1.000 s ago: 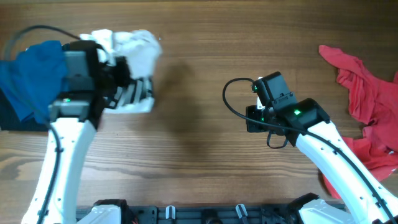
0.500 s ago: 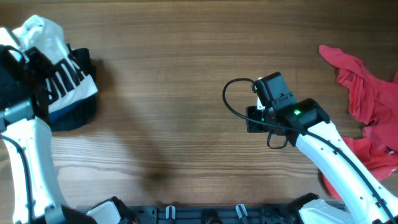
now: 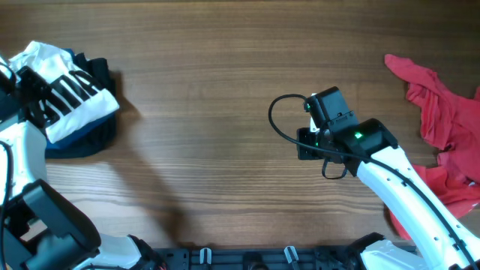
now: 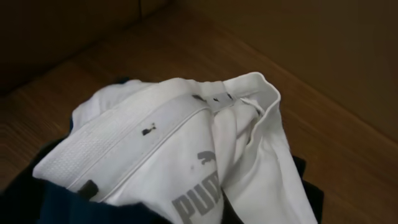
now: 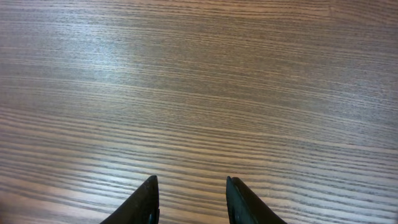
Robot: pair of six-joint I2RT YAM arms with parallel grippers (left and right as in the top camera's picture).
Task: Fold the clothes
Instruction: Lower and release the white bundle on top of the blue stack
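1. Left gripper [image 3: 31, 96], clenched on the white T-shirt [image 3: 75, 94], now holds it at nine o'clock atop the dark pile [image 3: 90, 139], no longer nearer centre.
2. Right gripper [image 5: 191, 185] hangs part-open, empty; red garment [image 3: 442, 112] at three o'clock awaits folding.

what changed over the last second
The left gripper carried the white T-shirt leftward onto the dark blue pile at the table's left edge, apparently still gripping it. The right gripper, open, and the red garment stayed put.
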